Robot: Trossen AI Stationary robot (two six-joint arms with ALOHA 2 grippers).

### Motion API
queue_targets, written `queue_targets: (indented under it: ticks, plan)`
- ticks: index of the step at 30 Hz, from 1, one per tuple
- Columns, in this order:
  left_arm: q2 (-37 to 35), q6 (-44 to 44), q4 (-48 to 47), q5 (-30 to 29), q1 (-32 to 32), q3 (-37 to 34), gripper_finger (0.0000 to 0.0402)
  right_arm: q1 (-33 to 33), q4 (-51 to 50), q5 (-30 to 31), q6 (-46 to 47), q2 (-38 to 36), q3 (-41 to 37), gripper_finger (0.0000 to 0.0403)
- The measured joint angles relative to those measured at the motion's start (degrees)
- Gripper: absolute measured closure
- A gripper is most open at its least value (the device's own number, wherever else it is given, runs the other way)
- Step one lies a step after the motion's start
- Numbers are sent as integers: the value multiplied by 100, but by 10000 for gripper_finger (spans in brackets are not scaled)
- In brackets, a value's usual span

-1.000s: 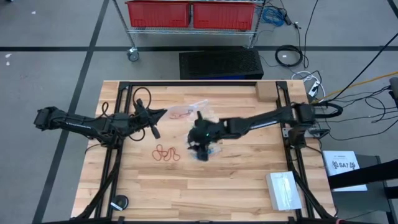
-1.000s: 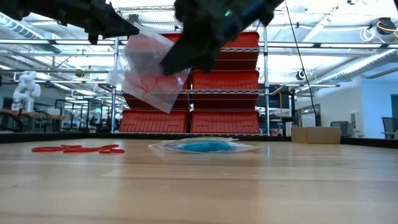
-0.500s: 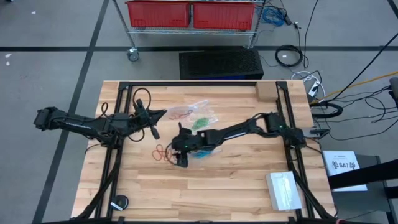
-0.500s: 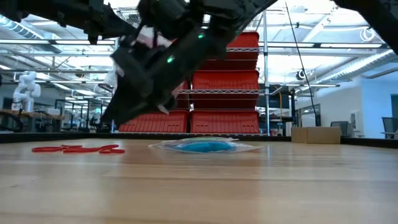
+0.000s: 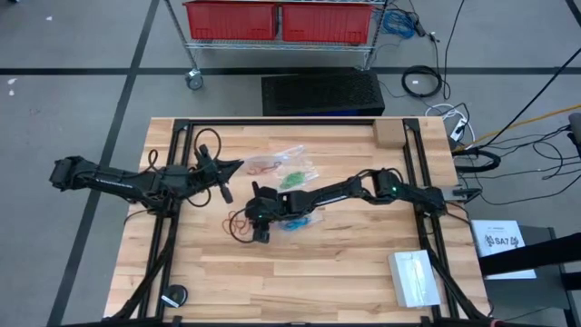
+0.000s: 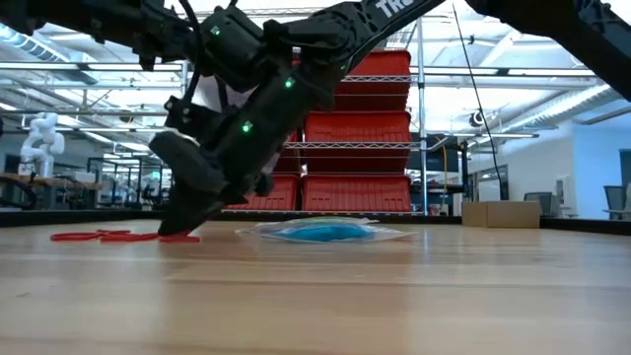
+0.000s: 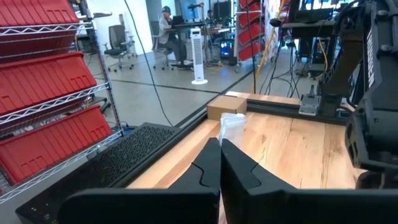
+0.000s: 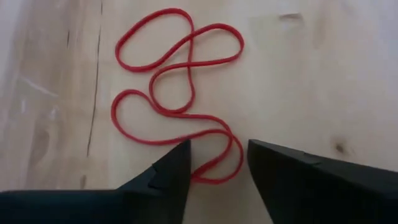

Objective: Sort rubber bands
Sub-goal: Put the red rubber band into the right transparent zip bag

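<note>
Loose red rubber bands [image 8: 177, 81] lie tangled on the wooden table [image 5: 345, 263]. My right gripper [image 8: 217, 154] slants down over them, open, with one loop's end [image 8: 216, 169] between its fingertips. In the low view its tips [image 6: 181, 229] are down at the table top. My left gripper [image 5: 238, 166], at the far left, is shut on a clear bag [image 5: 265, 166] with red bands inside. Green bands [image 5: 292, 178] and blue bands [image 6: 320, 233] lie in clear bags on the table. My left gripper pinches the clear bag's edge [image 7: 227, 132] between its two shut fingers, which point level from the table's left. The bag is held above the table. My right gripper stands astride the red loop; I cannot tell whether its fingers touch the band or the wood.
A cardboard box [image 5: 388, 133] sits at the far right. A white packet [image 5: 416, 278] lies near the right front corner and a black round object [image 5: 172, 295] at the left front. Black cables loop by the left arm.
My right gripper has gone toward the table's left edge and down, from above the blue bands' bag to the loose red bands, tipping further downward. The bags and bands on the table have kept their places.
</note>
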Motion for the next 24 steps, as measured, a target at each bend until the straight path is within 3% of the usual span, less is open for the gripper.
queue_targets:
  ticks: [9,16,24]
  plan:
    - [0,0,0,-2,0,0,401,-15,-63,-16,-210,0,1,394]
    - [-2,-6,4,-61,2,0,401,9,-467,-42,-362,-254,-27,401]
    - [-4,-7,-1,-61,2,0,401,72,-582,45,-839,-1076,-18,402]
